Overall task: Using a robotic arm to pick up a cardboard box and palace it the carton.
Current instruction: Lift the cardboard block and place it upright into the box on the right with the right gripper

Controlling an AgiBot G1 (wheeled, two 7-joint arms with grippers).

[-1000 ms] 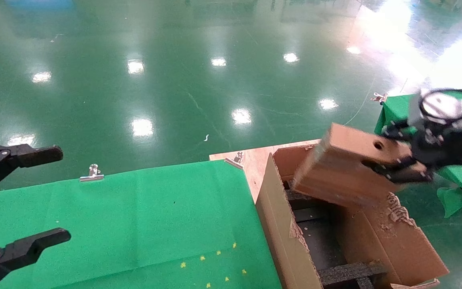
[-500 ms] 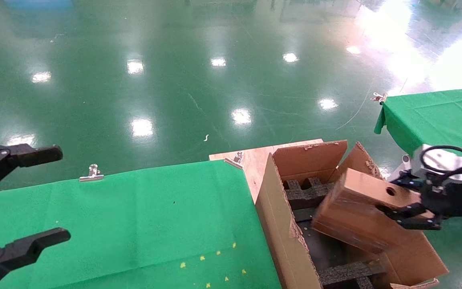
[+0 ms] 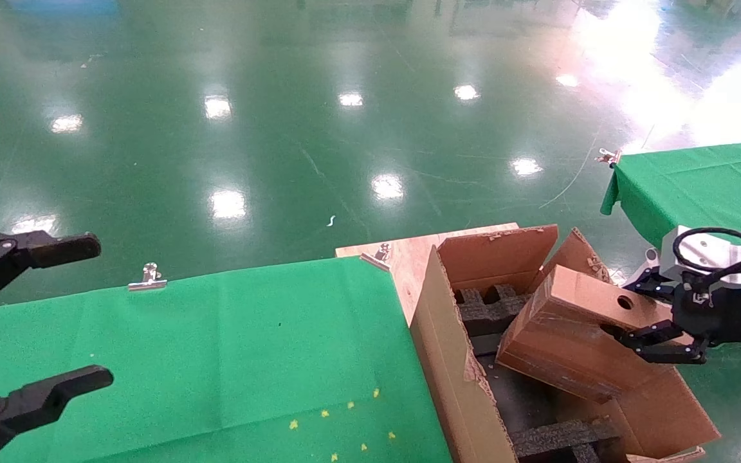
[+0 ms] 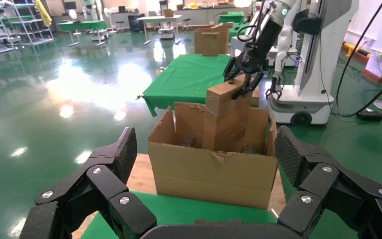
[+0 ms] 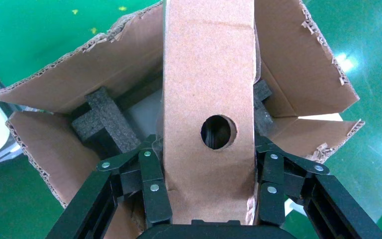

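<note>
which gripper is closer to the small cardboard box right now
The right gripper is nearer; it grips the cardboard box above the carton. The left gripper hangs open, far across the green table.

Right claw (image 3: 646,316) clamped on the cardboard box (image 3: 576,334), box tilted, lower end inside the carton (image 3: 454,379) over black foam. Left claw (image 3: 36,315) spread wide above green desk (image 3: 216,360).

Matt brown cardboard box (image 3: 576,334); rough corrugated carton (image 3: 460,386) with ragged edges and black foam inserts (image 3: 486,308); matt green cloth on the table (image 3: 216,347); glossy floor (image 3: 280,128).
</note>
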